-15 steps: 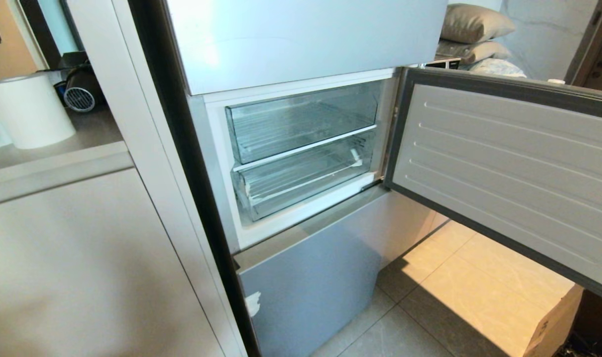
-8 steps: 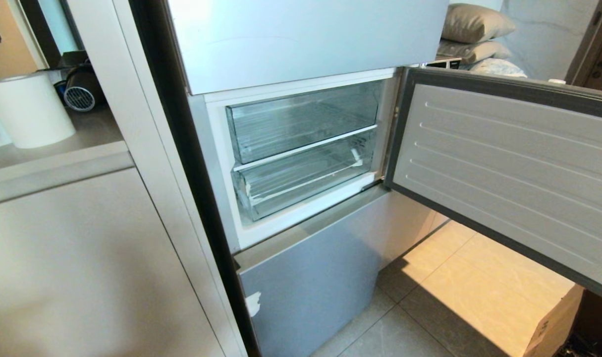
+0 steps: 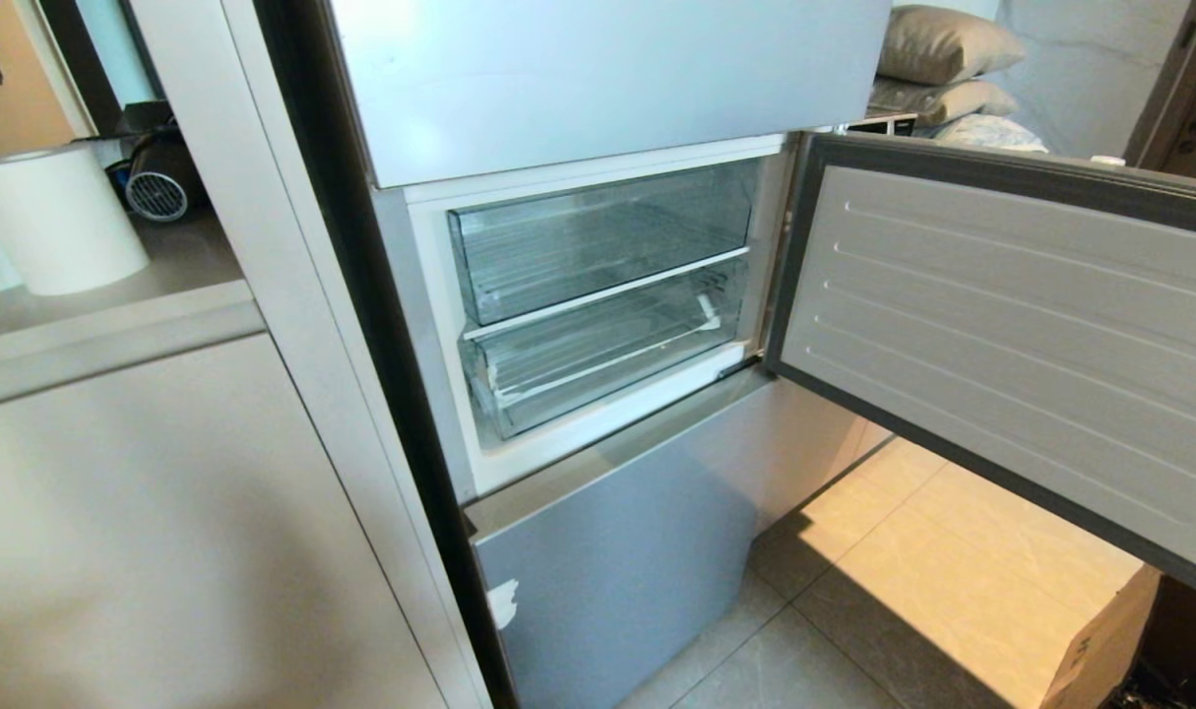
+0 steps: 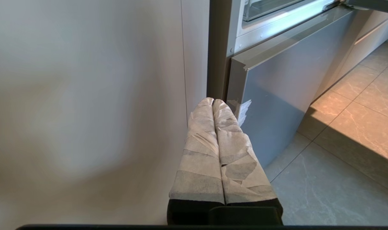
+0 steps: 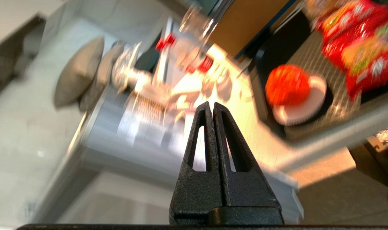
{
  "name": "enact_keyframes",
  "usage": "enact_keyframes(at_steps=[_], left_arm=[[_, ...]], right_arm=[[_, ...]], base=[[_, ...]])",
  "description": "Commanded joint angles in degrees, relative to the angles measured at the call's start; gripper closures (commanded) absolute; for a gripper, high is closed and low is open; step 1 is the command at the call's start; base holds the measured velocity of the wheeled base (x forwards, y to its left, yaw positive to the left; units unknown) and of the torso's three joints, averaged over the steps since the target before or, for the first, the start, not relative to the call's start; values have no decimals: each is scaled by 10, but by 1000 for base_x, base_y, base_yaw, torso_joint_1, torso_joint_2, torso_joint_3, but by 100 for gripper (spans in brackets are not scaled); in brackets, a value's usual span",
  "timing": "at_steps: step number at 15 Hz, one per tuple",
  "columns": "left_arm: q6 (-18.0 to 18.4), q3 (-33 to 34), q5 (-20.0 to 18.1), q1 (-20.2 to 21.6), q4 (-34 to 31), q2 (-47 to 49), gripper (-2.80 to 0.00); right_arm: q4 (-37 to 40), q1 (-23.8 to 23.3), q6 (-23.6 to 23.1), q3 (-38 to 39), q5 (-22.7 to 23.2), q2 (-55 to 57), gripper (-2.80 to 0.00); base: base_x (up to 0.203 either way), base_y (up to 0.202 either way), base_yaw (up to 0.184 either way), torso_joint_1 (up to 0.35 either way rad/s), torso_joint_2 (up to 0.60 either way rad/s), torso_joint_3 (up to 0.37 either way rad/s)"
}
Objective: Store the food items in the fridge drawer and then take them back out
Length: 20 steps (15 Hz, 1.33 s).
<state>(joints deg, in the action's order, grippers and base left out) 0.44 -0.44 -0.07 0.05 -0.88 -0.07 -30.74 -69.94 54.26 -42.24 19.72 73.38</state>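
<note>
The fridge's middle compartment stands open in the head view, with two clear fridge drawers pushed in, an upper one (image 3: 598, 241) and a lower one (image 3: 598, 359); both look empty. A round orange-red food item (image 5: 287, 84) rests on a white dish (image 5: 308, 108), off to one side of my right gripper (image 5: 212, 103) and well beyond its tips. That gripper is shut and holds nothing; its view is blurred. My left gripper (image 4: 212, 100), with white-wrapped fingers, is shut and empty, low beside the lower fridge panel (image 4: 277, 105). Neither arm shows in the head view.
The open fridge door (image 3: 1011, 335) swings out to the right over the tiled floor (image 3: 912, 591). A red snack bag (image 5: 356, 48) lies near the dish. White cabinet fronts (image 3: 164, 542) stand left of the fridge, with a white cylinder (image 3: 56, 217) on the counter.
</note>
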Motion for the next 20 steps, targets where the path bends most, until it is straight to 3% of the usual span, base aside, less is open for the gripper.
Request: enact_keyframes(at_steps=[1, 6, 9, 10, 14, 20], left_arm=[[0, 0, 1, 0, 0, 0, 0], [0, 0, 0, 0, 0, 0, 0], [0, 0, 1, 0, 0, 0, 0], [-1, 0, 1, 0, 0, 0, 0], [0, 0, 0, 0, 0, 0, 0], [0, 0, 0, 0, 0, 0, 0]], right_arm=[[-9, -27, 13, -52, 13, 114, 0], [-18, -44, 63, -167, 64, 257, 0], [-15, -30, 146, -210, 241, 313, 0], [-14, -20, 173, -223, 274, 326, 0], [-12, 43, 180, -229, 304, 340, 0], [6, 67, 178, -154, 332, 243, 0]], base=[[0, 0, 0, 0, 0, 0], [0, 0, 0, 0, 0, 0], [0, 0, 0, 0, 0, 0], [0, 0, 0, 0, 0, 0], [0, 0, 0, 0, 0, 0], [0, 0, 0, 0, 0, 0]])
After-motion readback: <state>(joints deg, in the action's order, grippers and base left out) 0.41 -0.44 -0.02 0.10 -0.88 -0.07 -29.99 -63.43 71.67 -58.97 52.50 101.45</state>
